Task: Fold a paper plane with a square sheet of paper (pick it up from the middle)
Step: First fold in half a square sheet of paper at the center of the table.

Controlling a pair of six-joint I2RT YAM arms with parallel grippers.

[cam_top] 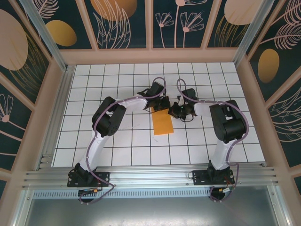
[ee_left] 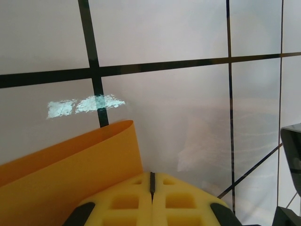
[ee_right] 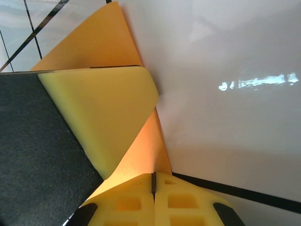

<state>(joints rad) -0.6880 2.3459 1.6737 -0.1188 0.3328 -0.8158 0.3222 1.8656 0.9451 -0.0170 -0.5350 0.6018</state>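
The square sheet of paper (cam_top: 162, 125) is plain orange and lies mid-table, its far edge lifted between the two grippers. My left gripper (cam_top: 163, 104) is at that far edge. In the left wrist view its yellow pads (ee_left: 151, 175) are pressed together, and the paper (ee_left: 70, 174) curls up from just left of the seam. My right gripper (cam_top: 174, 112) faces it from the right. Its pads (ee_right: 153, 175) are shut with the paper (ee_right: 146, 150) running into the seam. The left gripper's pad (ee_right: 99, 113) lies across the sheet just ahead.
The white gridded tabletop (cam_top: 117, 141) has wooden walls (cam_top: 150, 55) at the back and sides. An aluminium rail (cam_top: 150, 174) carries both arm bases along the near edge. The two grippers are almost touching.
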